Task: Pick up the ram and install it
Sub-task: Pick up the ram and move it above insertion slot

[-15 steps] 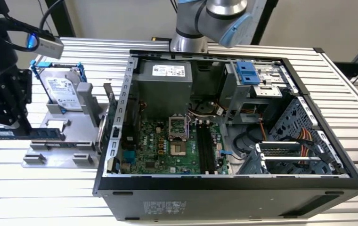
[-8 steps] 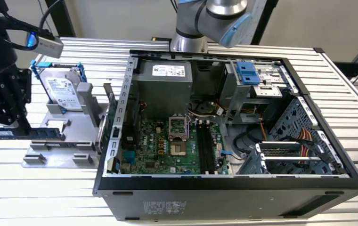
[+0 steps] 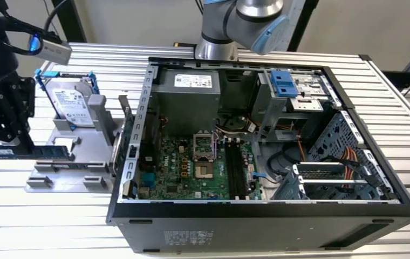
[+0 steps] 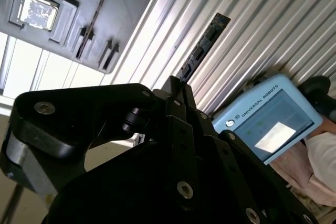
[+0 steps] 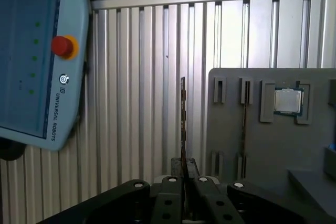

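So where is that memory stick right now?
In the first wrist view the long thin dark memory stick stands edge-on, clamped in the black claw, over the ribbed metal table beside the grey holder tray.

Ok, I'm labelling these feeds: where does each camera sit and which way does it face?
Exterior view: off the arm, raised, looking down on the open computer case and slatted table; the arm and its gripper holding the ram show.
First wrist view: at the wrist, looking out along the gripper and the edge-on ram.
Second wrist view: at the wrist, also out along the ram, gripper linkage in front.
Both wrist views share the grey fixture, its processor and the teach pendant.
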You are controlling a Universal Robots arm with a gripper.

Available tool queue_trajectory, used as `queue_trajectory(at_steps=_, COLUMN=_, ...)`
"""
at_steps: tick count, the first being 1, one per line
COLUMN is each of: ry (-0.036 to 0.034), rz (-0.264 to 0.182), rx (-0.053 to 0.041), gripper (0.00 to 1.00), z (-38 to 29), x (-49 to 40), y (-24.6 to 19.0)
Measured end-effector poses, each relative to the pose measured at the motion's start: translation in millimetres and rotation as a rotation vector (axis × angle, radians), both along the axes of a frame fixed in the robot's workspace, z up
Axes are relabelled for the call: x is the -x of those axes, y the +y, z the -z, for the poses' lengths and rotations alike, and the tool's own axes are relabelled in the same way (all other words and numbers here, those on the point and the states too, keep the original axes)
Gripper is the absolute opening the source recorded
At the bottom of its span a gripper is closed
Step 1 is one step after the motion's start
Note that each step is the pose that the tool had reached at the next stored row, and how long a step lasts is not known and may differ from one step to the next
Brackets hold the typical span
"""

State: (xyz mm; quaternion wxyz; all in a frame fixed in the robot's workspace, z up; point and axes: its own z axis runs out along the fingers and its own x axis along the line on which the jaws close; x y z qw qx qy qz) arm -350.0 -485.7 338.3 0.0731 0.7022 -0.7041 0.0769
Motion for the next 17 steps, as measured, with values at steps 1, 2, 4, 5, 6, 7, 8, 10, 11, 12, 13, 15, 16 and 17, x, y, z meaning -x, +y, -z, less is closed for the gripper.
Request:
queue_trajectory(at_steps=1, ry=-0.0001, rz=0.0, rx=0.0007, gripper=0.0, z=-0.6, x=0.0, y=0.4)
queue_trajectory(at_steps=2, ry=-0.0001, rz=0.0, rx=0.0008, gripper=0.0, z=-1.1, x=0.1, y=1.0)
queue_trajectory(at_steps=4, ry=-0.0002, rz=0.0, rx=0.0009, gripper=0.0, z=-2.2, x=0.1, y=2.6)
queue_trajectory(at_steps=5, ry=-0.0005, rz=0.0, rx=0.0009, gripper=0.0, z=-2.6, x=0.3, y=3.7)
queue_trajectory(at_steps=6, ry=-0.0008, rz=0.0, rx=0.0009, gripper=0.0, z=-3.0, x=0.4, y=4.7)
queue_trajectory(at_steps=7, ry=-0.0012, rz=0.0, rx=0.0009, gripper=0.0, z=-3.4, x=0.6, y=5.8)
queue_trajectory(at_steps=8, ry=-0.0016, rz=0.0, rx=0.0003, gripper=0.0, z=-3.8, x=0.9, y=6.9)
queue_trajectory(at_steps=10, ry=-0.0026, rz=0.0, rx=-0.0105, gripper=0.0, z=-4.4, x=1.7, y=8.5)
queue_trajectory(at_steps=11, ry=-0.0037, rz=0.0, rx=-0.023, gripper=0.0, z=-4.2, x=2.0, y=9.0)
queue_trajectory(at_steps=12, ry=-0.0047, rz=0.0, rx=-0.0396, gripper=0.0, z=-4.3, x=2.4, y=9.5)
queue_trajectory(at_steps=13, ry=-0.0064, rz=0.0, rx=-0.0581, gripper=0.0, z=-4.4, x=3.0, y=9.9)
queue_trajectory(at_steps=15, ry=-0.0101, rz=0.0, rx=-0.0952, gripper=0.0, z=-4.3, x=4.1, y=10.4)
queue_trajectory(at_steps=16, ry=-0.0121, rz=0.0, rx=-0.1137, gripper=0.0, z=-4.4, x=4.5, y=10.5)
queue_trajectory(at_steps=17, ry=-0.0139, rz=0.0, rx=-0.1315, gripper=0.0, z=-4.4, x=4.9, y=10.7)
